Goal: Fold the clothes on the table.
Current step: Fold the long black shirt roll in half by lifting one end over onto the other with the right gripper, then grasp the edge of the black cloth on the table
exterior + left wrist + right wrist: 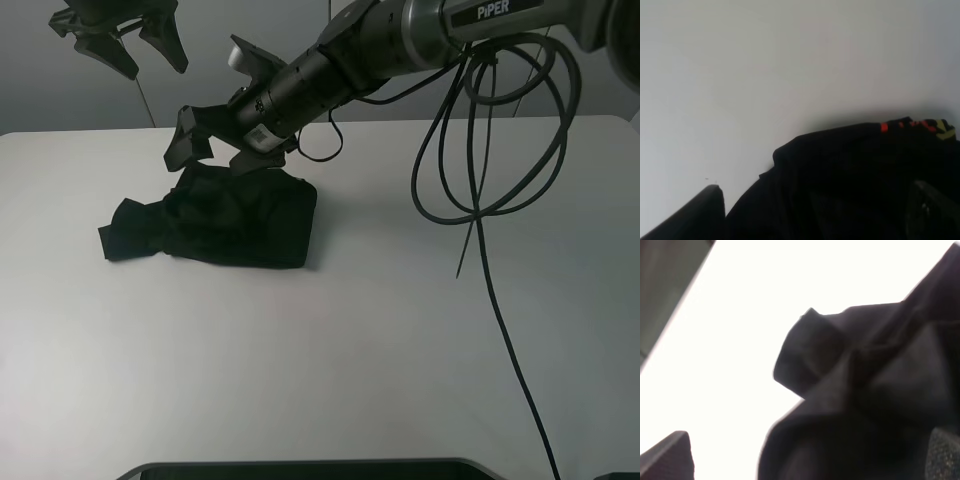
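Note:
The clothes (220, 220) are one black T-shirt, lying crumpled in a wide bundle on the left half of the white table (400, 330). My right gripper (210, 155) reaches across from the right and hovers open just over the bundle's far edge. In the right wrist view its fingers (670, 457) stand wide apart over folds of the black cloth (865, 390), gripping nothing. My left gripper (140, 48) hangs open, high above the table's far left. Its wrist view shows the shirt (840, 175) below, with red and yellow print (920, 125) at one edge.
Black cables (480, 150) loop down from the right arm and trail across the table's right side toward the front. A dark flat edge (300, 468) shows at the table's front.

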